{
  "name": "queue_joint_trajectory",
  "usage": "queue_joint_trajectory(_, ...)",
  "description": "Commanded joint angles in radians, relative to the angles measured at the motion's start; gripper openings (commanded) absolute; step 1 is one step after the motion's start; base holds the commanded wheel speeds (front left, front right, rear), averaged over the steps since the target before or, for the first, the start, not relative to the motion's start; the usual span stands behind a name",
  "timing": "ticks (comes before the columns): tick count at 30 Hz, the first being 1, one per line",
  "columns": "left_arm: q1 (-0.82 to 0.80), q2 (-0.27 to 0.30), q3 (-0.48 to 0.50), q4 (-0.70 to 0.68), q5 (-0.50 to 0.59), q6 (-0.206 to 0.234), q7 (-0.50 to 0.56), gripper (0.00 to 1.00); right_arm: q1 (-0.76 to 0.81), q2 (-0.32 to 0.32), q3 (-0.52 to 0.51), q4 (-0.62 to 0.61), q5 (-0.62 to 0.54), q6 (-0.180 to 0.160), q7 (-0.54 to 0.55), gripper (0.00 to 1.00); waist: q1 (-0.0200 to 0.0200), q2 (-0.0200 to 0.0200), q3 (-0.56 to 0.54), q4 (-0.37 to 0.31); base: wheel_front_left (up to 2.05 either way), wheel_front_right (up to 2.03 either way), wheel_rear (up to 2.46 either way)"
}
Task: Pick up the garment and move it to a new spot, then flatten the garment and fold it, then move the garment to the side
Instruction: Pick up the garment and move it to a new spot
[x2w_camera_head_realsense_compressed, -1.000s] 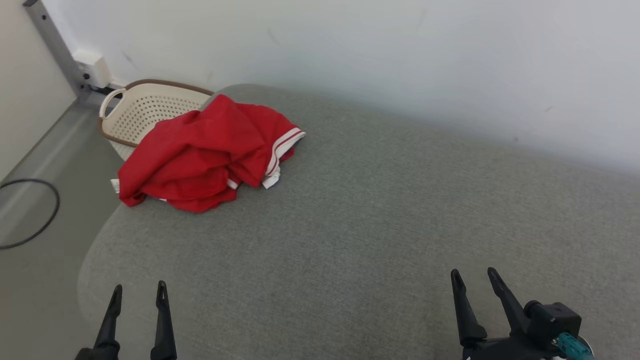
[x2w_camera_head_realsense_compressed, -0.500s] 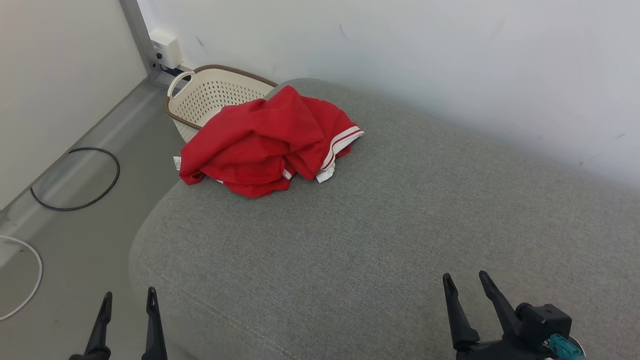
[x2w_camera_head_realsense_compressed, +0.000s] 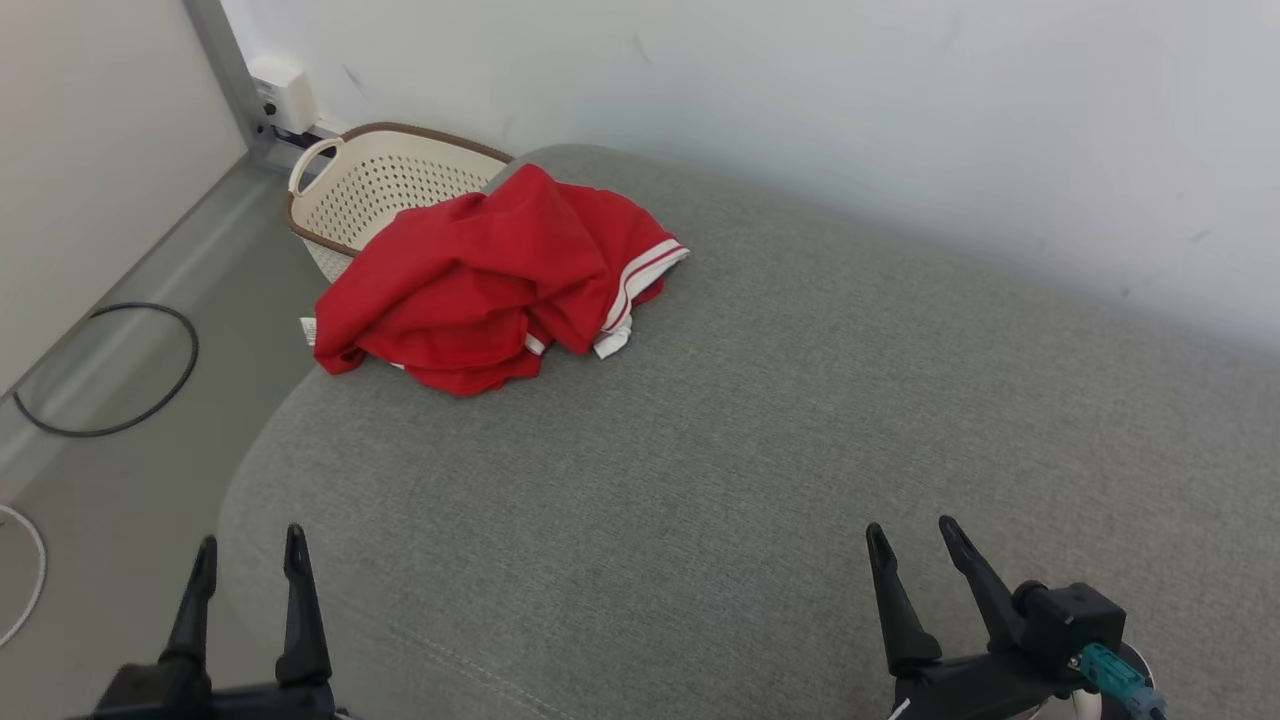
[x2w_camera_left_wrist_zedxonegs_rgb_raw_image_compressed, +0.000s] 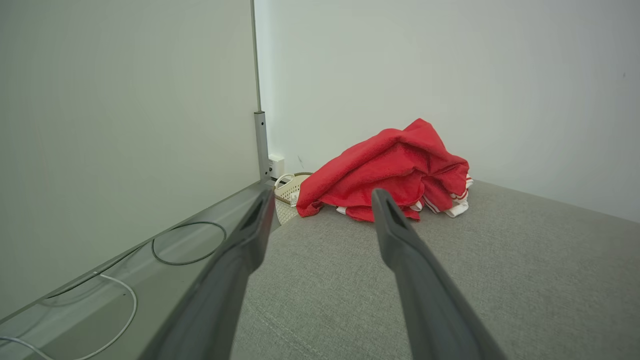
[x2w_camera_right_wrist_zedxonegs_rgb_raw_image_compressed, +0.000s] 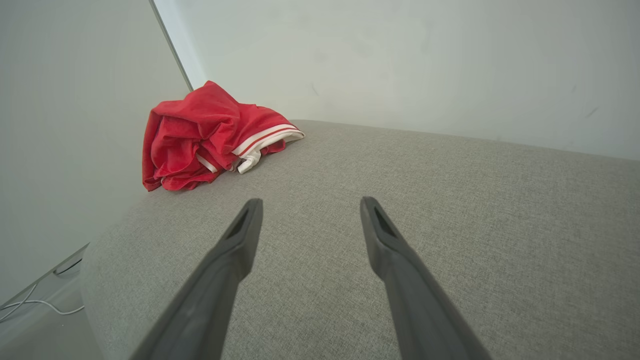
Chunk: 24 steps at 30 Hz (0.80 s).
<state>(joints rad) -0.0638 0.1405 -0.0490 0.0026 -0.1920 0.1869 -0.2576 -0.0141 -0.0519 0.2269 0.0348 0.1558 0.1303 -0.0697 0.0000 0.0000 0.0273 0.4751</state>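
Both grippers and the head camera have moved since the earlier frames: the whole scene has slid sideways, while the garment (x2w_camera_head_realsense_compressed: 470, 280) keeps its place against the basket (x2w_camera_head_realsense_compressed: 370, 190). Nearest, the left gripper (x2w_camera_head_realsense_compressed: 249, 540) and right gripper (x2w_camera_head_realsense_compressed: 910, 527) hover with jaws released and empty, well apart from the basket. Between them and it stretches the bare grey cloth-covered table top. I judge the first step, the pick-up, not yet begun; it calls for a long reach toward the basket. The garment lies crumpled beside it, red with white-striped trim, one edge overlapping the basket's rim.
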Motion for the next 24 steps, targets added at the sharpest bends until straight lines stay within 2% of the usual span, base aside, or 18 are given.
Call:
queue_joint_trajectory(1, -0.041, 0.0, 0.004, -0.002, -0.013, -0.008, -0.007, 1.0, -0.022, -0.002, 0.009, -0.004, -0.009, 0.001, -0.001, 1.0, 0.0, 0.0, 0.04, -0.048, 0.0, 0.0, 0.0)
queue_joint_trajectory(7, -0.215, 0.043, 0.006, 0.036, -0.054, -0.065, 0.052, 1.0, -0.078, -0.001, 0.053, 0.008, -0.005, 0.001, -0.013, 1.0, 0.0, 0.0, 0.09, -0.133, 0.0, 0.0, 0.0)
queue_joint_trajectory(13, -0.414, 0.083, 0.045, 0.146, -0.148, -0.132, 0.141, 1.0, -0.132, -0.001, 0.101, 0.032, -0.001, 0.001, -0.03, 1.0, 0.0, 0.0, 0.133, -0.218, 0.0, 0.0, 0.0)
queue_joint_trajectory(20, -0.566, 0.16, 0.071, 0.273, -0.168, -0.155, 0.2, 1.0, -0.18, 0.0, 0.143, 0.068, 0.014, 0.001, -0.067, 1.0, 0.0, 0.0, 0.164, -0.316, 0.0, 0.0, 0.0)
queue_joint_trajectory(24, -0.617, 0.188, 0.085, 0.329, -0.179, -0.168, 0.223, 1.0, -0.187, 0.0, 0.158, 0.085, 0.022, 0.001, -0.083, 1.0, 0.0, 0.0, 0.171, -0.35, 0.0, 0.0, 0.0)
